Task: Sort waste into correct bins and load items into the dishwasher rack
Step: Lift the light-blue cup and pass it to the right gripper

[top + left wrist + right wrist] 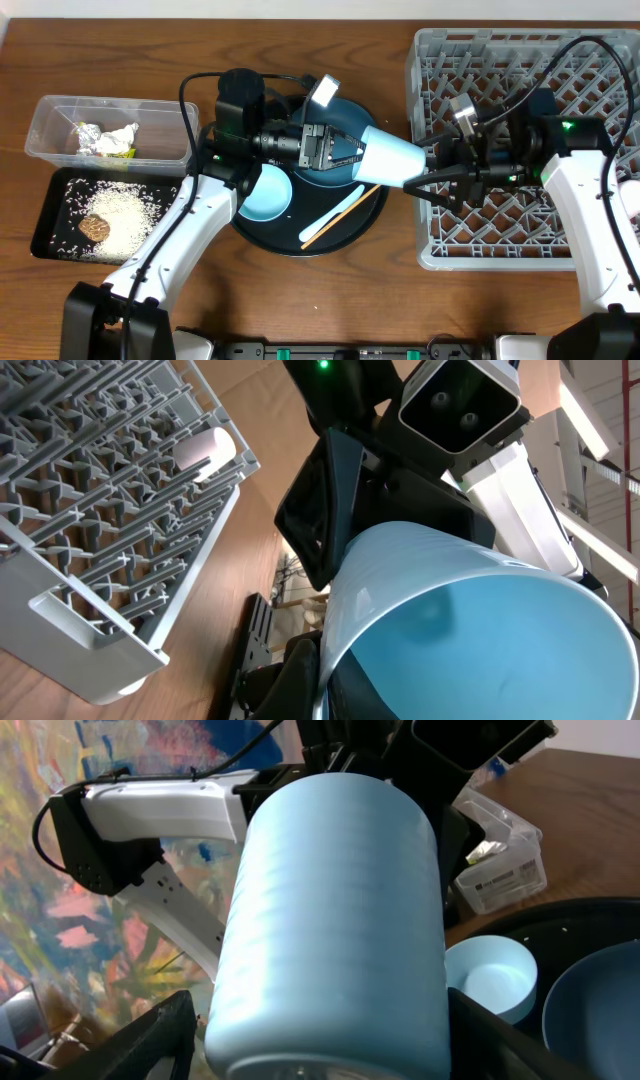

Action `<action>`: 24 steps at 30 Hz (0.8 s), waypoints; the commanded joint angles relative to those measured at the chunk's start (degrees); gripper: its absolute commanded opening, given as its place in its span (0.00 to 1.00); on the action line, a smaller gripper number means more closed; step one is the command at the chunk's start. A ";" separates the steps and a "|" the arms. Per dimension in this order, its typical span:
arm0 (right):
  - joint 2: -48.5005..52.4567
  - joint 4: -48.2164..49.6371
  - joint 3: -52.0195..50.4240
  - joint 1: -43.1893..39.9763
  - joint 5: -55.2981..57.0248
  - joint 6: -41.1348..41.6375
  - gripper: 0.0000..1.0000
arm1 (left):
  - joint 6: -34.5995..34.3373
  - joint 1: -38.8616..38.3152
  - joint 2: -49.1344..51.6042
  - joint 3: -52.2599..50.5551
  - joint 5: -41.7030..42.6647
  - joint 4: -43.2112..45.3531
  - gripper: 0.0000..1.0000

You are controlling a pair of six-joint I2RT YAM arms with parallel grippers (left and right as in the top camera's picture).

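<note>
Pale blue cup (395,157) hangs on its side in the air between the two arms. Its mouth faces the left tool (350,152), which pinches the rim wall. The base end lies between the fingers of the right tool (432,174); these stand spread on either side, and whether they touch the cup cannot be told. Below the left tool, a light blue bowl (266,192) and a wooden chopstick (340,215) lie on the round black tray (280,238). Under and behind the right tool sits the grey dishwasher rack (500,260) on the wooden desk (380,300).
</note>
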 commanded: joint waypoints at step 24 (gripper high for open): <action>-0.61 3.41 0.55 1.40 -1.73 -1.07 0.36 | -0.11 -1.16 -0.26 1.33 -0.09 0.33 0.06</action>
